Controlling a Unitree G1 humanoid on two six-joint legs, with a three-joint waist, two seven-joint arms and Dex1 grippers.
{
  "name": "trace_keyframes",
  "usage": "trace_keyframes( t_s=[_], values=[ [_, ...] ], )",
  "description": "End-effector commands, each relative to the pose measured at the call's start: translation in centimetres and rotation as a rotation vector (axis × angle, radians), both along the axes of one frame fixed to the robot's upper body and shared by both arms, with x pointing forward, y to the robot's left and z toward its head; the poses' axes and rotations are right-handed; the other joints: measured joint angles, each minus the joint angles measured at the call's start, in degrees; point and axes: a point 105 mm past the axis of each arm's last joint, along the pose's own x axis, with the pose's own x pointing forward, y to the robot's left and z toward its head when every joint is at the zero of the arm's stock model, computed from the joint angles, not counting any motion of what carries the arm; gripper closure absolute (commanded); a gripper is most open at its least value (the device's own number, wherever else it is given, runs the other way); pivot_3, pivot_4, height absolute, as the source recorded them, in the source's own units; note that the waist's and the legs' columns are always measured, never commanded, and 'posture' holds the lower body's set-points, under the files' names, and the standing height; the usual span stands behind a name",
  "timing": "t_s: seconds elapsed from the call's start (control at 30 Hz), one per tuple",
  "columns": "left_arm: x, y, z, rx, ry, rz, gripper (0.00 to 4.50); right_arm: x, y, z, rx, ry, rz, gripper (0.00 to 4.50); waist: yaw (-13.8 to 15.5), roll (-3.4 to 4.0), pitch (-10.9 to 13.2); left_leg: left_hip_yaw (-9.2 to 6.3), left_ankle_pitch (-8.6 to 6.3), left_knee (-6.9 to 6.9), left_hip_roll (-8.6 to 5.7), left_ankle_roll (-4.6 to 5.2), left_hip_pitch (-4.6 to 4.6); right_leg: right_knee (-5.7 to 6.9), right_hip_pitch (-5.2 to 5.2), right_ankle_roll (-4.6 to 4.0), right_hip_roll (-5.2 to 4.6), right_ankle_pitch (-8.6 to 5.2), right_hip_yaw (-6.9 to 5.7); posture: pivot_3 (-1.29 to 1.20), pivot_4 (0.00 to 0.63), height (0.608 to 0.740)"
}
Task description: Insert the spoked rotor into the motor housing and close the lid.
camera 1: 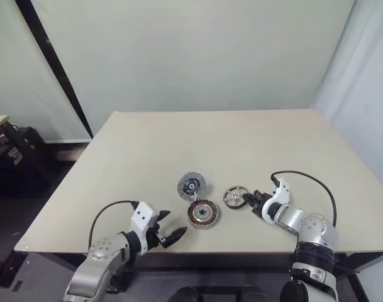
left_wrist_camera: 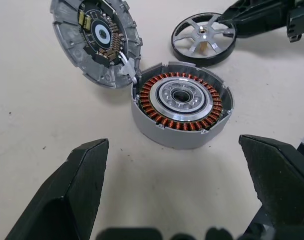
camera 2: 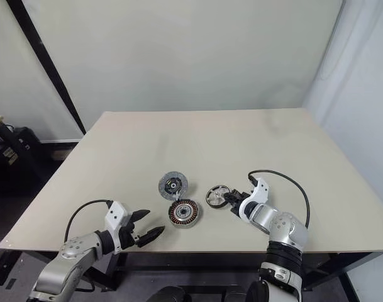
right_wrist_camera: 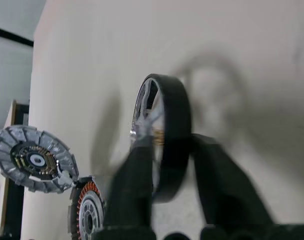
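The spoked rotor point(camera 1: 235, 196), a silvery wheel with a dark rim, is held up off the table right of the motor housing point(camera 1: 203, 213), a grey cup ringed with copper windings. The lid point(camera 1: 192, 185), a grey disc with a dark hub, rests just behind the housing and touches its rim in the left wrist view. My right gripper point(camera 1: 249, 200) holds the rotor from the right. In the right wrist view its fingers point(right_wrist_camera: 137, 170) straddle the rotor's rim point(right_wrist_camera: 171, 115) and press on it. My left gripper point(camera 1: 169, 233) stands open near the table's front edge, left of the housing point(left_wrist_camera: 181, 107), with nothing between its fingers.
The beige table point(camera 1: 178, 138) stretches bare behind the three parts. A black cable loops from each wrist over the tabletop. Dark equipment point(camera 1: 15, 148) stands on the floor past the table's left edge.
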Motion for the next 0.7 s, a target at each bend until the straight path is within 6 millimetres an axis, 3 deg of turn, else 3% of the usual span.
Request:
trace_keyframes(
  t_s=[0.03,0.27,0.4,0.57,0.7],
  values=[
    [0.3,-0.1,1.0,0.003,-0.049,-0.004,0.0,0.5,-0.1,1.5,0.023,-0.057,-0.011,4.13,-0.38,0.01,0.0,0.0,0.0,0.0,0.0,0.0,0.0,0.0,0.0,0.0,0.0,0.0,0.0,0.0,0.0,0.74],
    [0.3,-0.1,1.1,0.001,-0.048,-0.006,0.0,0.4,0.7,4.6,0.131,-0.147,0.023,4.13,-0.7,0.07,0.01,-0.04,0.0,-0.02,0.0,0.0,-0.04,0.0,-0.04,0.0,0.0,0.0,0.0,0.0,0.0,0.74],
    [0.3,0.0,1.0,0.001,-0.045,-0.003,0.0,-0.7,3.3,6.4,0.217,-0.177,0.13,4.13,-0.84,0.1,0.01,-0.06,0.0,-0.07,0.04,0.0,-0.04,0.0,-0.08,0.0,0.0,0.0,-0.01,0.0,0.0,0.74],
    [0.5,0.4,1.1,0.001,-0.052,0.011,0.0,-2.9,7.7,6.3,0.259,-0.14,0.268,4.13,-0.74,0.15,0.02,-0.05,0.0,-0.1,0.01,0.0,-0.1,-0.02,-0.23,0.0,-0.02,0.0,0.0,0.0,0.0,0.74],
    [0.6,0.6,1.3,0.0,-0.056,0.016,0.0,-3.7,9.4,6.0,0.27,-0.121,0.315,4.13,-0.75,0.15,0.02,-0.05,0.0,-0.1,0.0,0.0,-0.12,-0.02,-0.28,0.01,-0.03,0.01,0.0,0.0,0.0,0.74]
  ],
)
